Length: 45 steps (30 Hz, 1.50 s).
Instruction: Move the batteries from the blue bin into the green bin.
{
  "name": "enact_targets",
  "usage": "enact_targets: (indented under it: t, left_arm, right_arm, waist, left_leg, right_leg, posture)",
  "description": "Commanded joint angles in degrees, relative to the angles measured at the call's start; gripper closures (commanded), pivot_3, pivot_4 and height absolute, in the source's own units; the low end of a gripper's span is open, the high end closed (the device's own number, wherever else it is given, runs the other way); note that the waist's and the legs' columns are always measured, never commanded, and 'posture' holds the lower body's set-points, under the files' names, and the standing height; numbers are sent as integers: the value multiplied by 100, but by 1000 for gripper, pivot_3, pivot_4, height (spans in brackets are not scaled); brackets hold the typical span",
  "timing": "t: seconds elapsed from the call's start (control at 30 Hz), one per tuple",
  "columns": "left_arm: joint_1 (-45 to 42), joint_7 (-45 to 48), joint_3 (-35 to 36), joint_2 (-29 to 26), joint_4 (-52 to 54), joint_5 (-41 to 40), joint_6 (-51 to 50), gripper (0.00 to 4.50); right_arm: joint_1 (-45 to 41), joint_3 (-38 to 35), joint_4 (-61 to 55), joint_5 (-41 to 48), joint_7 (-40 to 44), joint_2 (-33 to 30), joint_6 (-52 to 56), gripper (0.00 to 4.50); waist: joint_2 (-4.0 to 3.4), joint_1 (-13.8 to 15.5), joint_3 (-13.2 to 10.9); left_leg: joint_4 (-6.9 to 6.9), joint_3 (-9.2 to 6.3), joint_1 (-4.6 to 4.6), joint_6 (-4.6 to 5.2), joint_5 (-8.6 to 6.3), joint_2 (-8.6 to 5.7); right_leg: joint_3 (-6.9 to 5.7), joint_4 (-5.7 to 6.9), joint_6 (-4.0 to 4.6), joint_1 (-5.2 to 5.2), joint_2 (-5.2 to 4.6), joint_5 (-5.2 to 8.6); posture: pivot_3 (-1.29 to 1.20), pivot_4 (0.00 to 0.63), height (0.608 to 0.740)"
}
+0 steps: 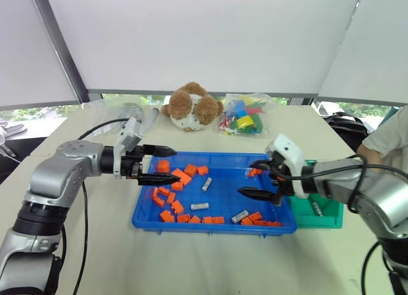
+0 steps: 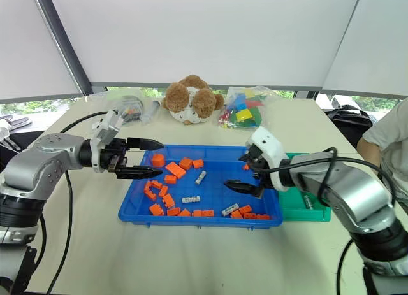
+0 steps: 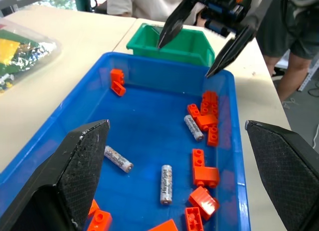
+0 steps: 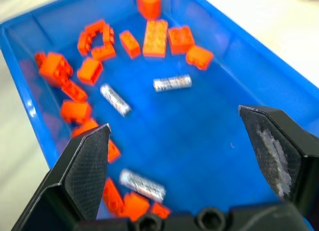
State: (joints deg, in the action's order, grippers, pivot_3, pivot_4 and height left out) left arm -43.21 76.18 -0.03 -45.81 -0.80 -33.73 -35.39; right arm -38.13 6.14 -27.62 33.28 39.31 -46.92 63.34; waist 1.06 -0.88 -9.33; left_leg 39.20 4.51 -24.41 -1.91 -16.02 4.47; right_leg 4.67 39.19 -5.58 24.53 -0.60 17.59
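Note:
The blue bin (image 1: 210,228) lies mid-table, holding orange blocks and three silver batteries (image 1: 206,184), (image 1: 199,206), (image 1: 240,216). The green bin (image 1: 326,217) stands against its right end with a battery (image 1: 317,209) inside. My left gripper (image 1: 178,164) hovers open over the blue bin's left end, pointing right, nothing between its fingers. Open and empty too, my right gripper (image 1: 246,178) hangs over the bin's right part, above the batteries (image 4: 172,83). In the left wrist view the right gripper (image 3: 184,60) shows in front of the green bin (image 3: 172,44).
Orange blocks (image 1: 182,177) lie scattered among the batteries. A teddy bear (image 1: 191,107) and a bag of coloured blocks (image 1: 245,120) sit behind the blue bin. Clear plastic (image 1: 127,110) lies at the back left. A person (image 1: 389,139) sits at the table's right edge.

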Motion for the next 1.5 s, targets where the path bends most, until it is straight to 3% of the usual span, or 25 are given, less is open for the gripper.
enact_targets:
  t: [0.03, 0.23, 0.4, 0.67, 0.97, 1.07, 1.17, 1.3, 1.4, 1.5]
  left_arm:
    - [-334, 68, 208, -60, -117, -60, 73, 0]
    - [-569, 282, 115, -109, -513, 137, 304, 0]
    - [-586, 288, 101, -89, -430, 150, 279, 0]
    - [-555, 267, 116, -99, -289, 172, 252, 0]
    - [-475, 169, 125, -95, -123, 186, 233, 0]
    - [-453, 126, 124, -81, -90, 188, 238, 0]
    - [-456, 96, 111, -70, -81, 186, 241, 0]
    - [-465, 71, 70, -3, -107, 204, 278, 0]
    - [-479, 81, 42, 68, -132, 204, 294, 0]
    - [-508, 112, -5, 167, -199, 218, 332, 0]
  right_arm:
    - [-421, 476, 366, -326, -231, 525, -140, 56]
    - [-1109, 1405, 2079, -1218, -352, 1614, -832, 56]
    - [-1216, 1912, 3087, -1862, -139, 1998, -1484, 56]
    - [-1374, 1967, 4350, -2500, 15, 2497, -2165, 56]
    - [-1445, 1892, 4983, -2794, 304, 2777, -2378, 56]
    - [-1438, 1859, 5067, -2876, 354, 2805, -2408, 887]
    - [-1427, 1819, 5066, -2927, 396, 2812, -2386, 2318]
    - [-1450, 1526, 4633, -2901, 352, 2656, -2177, 2317]
    - [-1491, 819, 3901, -2685, 173, 2310, -1780, 2317]
    - [-1195, -365, 2521, -2428, 27, 1384, -812, 2317]
  waist:
    - [0, -11, 0]
    - [0, -3, 0]
    - [0, 5, 0]
    - [0, -30, 0]
    - [0, -35, 0]
    - [0, -35, 0]
    - [0, -32, 0]
    - [0, -29, 0]
    - [-2, 1, -1]
    - [-4, 54, -3]
  left_leg:
    - [0, 0, 0, 0, 0, 0]
    - [0, 4, -1, -1, 1, -1]
    - [-1, 4, -4, -1, 1, -1]
    - [-1, 2, -2, -3, 2, 0]
    - [-2, 2, 0, -6, 3, 1]
    - [-1, 2, 0, -6, 3, 1]
    - [-1, 2, 0, -6, 3, 1]
    - [-1, 2, 0, -7, 4, 1]
    - [-1, 2, -3, -9, 5, 0]
    - [-1, 0, -8, -10, 5, -2]
  right_leg:
    - [0, 2, 0, 0, 1, 0]
    - [-1, 4, 0, 4, 0, 0]
    - [-4, 3, 0, 4, -4, 0]
    - [-5, 6, 0, 4, -3, 0]
    - [-5, 10, 0, 4, -3, 0]
    - [-5, 10, 0, 4, -3, 0]
    - [-5, 10, 0, 3, -3, 0]
    - [-6, 10, 0, 3, -4, -1]
    - [-5, 10, 0, 4, -5, 0]
    - [-7, 8, -1, 4, -10, -1]
  posture:
    - [0, 150, 733]
    - [0, 150, 733]
    - [0, 150, 733]
    - [0, 150, 733]
    - [0, 150, 733]
    - [0, 150, 733]
    - [0, 150, 733]
    - [0, 150, 733]
    - [0, 150, 733]
    - [0, 150, 733]
